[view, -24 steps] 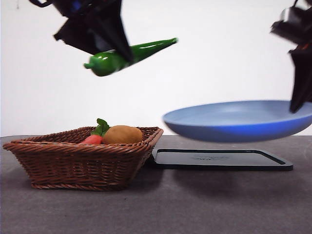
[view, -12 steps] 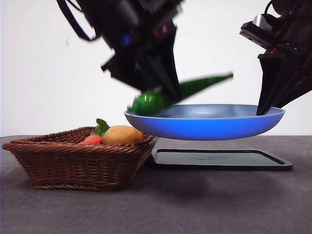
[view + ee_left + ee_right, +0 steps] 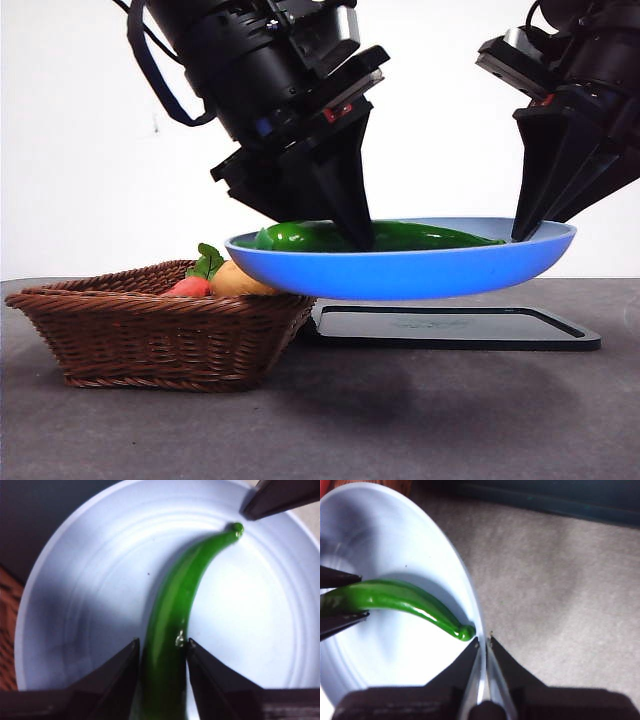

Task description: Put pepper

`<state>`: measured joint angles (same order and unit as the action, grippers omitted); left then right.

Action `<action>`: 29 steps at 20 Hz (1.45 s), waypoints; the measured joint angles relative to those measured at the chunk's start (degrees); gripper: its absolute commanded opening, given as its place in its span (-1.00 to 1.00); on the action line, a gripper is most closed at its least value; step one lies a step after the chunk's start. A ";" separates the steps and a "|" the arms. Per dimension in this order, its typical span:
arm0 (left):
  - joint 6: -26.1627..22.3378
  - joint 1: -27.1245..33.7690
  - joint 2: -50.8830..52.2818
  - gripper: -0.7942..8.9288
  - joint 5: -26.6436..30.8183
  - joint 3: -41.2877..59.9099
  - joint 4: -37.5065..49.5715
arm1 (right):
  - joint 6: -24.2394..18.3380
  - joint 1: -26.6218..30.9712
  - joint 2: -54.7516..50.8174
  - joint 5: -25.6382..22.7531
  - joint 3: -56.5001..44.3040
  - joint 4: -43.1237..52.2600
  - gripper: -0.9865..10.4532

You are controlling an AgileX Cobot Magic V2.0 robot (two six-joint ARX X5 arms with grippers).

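Looking level across the table in the front view, the blue plate (image 3: 400, 272) hangs in the air above the dark flat tray (image 3: 455, 327) and partly over the wicker basket (image 3: 160, 335), which sits on the grey table (image 3: 400, 420). In the plate lies the pepper (image 3: 400, 236), stretched along it with its point toward the plate's right rim. The left gripper (image 3: 355, 235) comes down from above with its black tips at the pepper's thick end, and the right gripper (image 3: 525, 232) reaches down at the plate's right rim. The basket holds a tan potato (image 3: 232, 280) and a small red vegetable with green leaves (image 3: 195, 278), side by side and touching. From the left wrist view, the pepper (image 3: 175, 625) lies curved across the pale blue floor of the plate (image 3: 90, 580), and the left gripper (image 3: 162, 652) has its jaws opening around the thick end, one on each side. The other arm's black tip shows at the far rim near the pepper's point. From the right wrist view, the right gripper (image 3: 482, 642) pinches the rim of the plate (image 3: 395, 540) between nearly closed jaws, and the pepper (image 3: 400, 600) rests inside with its tip just beside that pinch.
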<state>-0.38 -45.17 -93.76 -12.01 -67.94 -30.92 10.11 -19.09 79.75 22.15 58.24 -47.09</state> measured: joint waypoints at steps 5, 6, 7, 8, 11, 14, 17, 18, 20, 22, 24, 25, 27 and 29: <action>0.26 0.00 0.09 -0.35 0.00 -0.46 -1.49 | 0.00 0.11 0.00 -0.04 0.00 -0.50 -0.82; 0.44 0.00 0.37 -0.35 0.00 -1.38 -2.62 | 0.00 0.11 0.00 -0.04 0.00 -0.85 -0.82; 0.44 0.00 1.05 -0.35 0.00 -2.73 -3.61 | 0.00 0.11 0.00 -0.04 0.00 -1.01 -0.82; 0.46 0.00 2.01 -0.35 0.00 -4.48 -4.63 | 0.02 0.11 0.00 -0.02 0.00 -0.96 -0.82; 0.46 0.00 5.77 -0.35 0.00 -9.60 -7.30 | 0.22 1.22 0.00 -0.02 0.00 -0.94 -0.82; 0.44 0.00 8.98 -0.35 0.02 -13.75 -11.47 | 0.22 4.42 0.00 -0.02 0.04 0.15 -0.82; 0.44 0.00 14.56 -0.36 0.02 -17.35 -13.22 | 0.22 9.35 0.20 -0.02 2.03 1.53 -0.82; 0.44 0.00 16.50 -0.36 0.02 -18.27 -13.20 | 0.22 10.75 0.79 -0.02 3.50 2.10 -0.82; 0.44 0.00 20.87 -0.36 0.02 -19.41 -13.20 | 0.22 13.35 3.41 -0.02 7.19 2.89 -0.82; 0.44 0.00 24.65 -0.36 0.02 -19.50 -13.35 | 0.22 15.30 7.89 -0.04 10.93 3.23 -0.82; 0.44 0.00 27.69 -0.36 0.02 -19.50 -14.05 | 0.20 16.35 13.11 -0.02 14.27 3.50 -0.82; 0.44 0.00 29.33 -0.36 0.02 -19.50 -14.47 | 0.22 16.72 16.09 -0.04 15.98 4.04 -0.82; 0.44 0.00 32.04 -0.36 0.02 -19.50 -14.62 | 0.22 16.98 21.09 -0.04 18.62 5.77 -0.82; 0.44 0.00 33.77 -0.36 0.00 -19.50 -14.86 | 0.22 16.94 25.44 -0.02 21.05 6.67 -0.82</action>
<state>0.05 -45.17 -59.99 -12.01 -87.44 -45.78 10.33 -2.15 105.19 22.13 79.29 -40.42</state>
